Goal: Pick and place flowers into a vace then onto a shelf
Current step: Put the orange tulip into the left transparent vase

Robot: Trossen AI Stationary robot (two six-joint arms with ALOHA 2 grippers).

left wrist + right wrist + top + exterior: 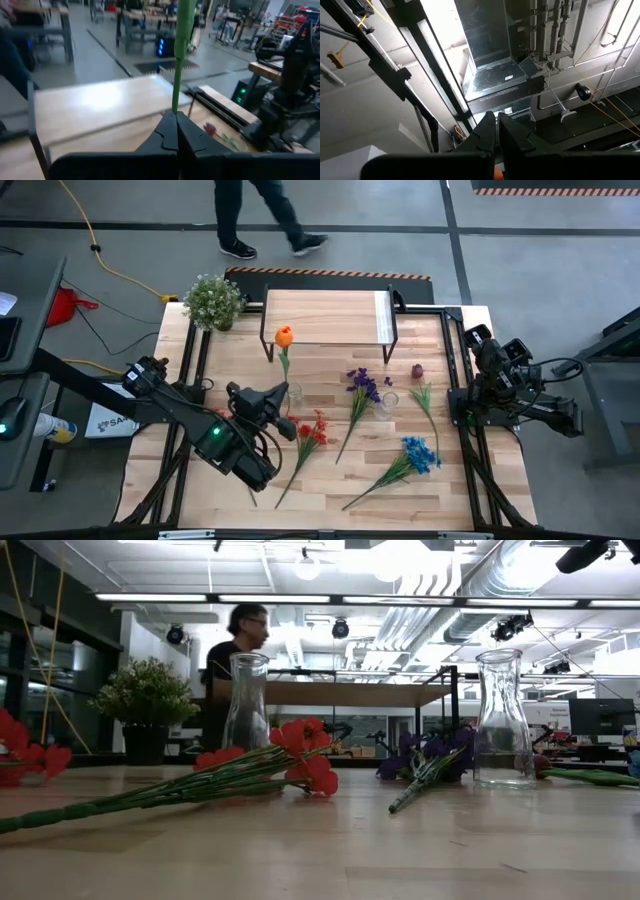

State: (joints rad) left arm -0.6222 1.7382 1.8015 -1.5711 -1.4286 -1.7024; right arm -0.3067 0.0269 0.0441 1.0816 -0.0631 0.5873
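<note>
My left gripper (284,392) is shut on the green stem of the orange tulip (285,336), whose head shows in front of the shelf (330,315). Two clear glass vases (293,393) (390,402) stand upright on the table; the left one is right beside my left gripper. The red flowers (312,430), purple flowers (365,385), blue flowers (420,452) and a dark red rosebud (417,370) lie flat on the wood. My right gripper (496,120) is shut, holds nothing and points up at the ceiling, at the table's right edge. My left gripper pinches the tulip's stem (175,107) between its two fingertips (167,131), well below the head. The fingers come about level from the table's near left side and lie across the stem. The stem rises from the fingers, leaning toward the shelf. The gripper hides its lower end.
A bushy potted plant (213,300) stands at the far left corner beside the shelf. A person (265,215) walks on the floor beyond the far edge. Black frame rails (452,370) run along the table's left and right sides.
</note>
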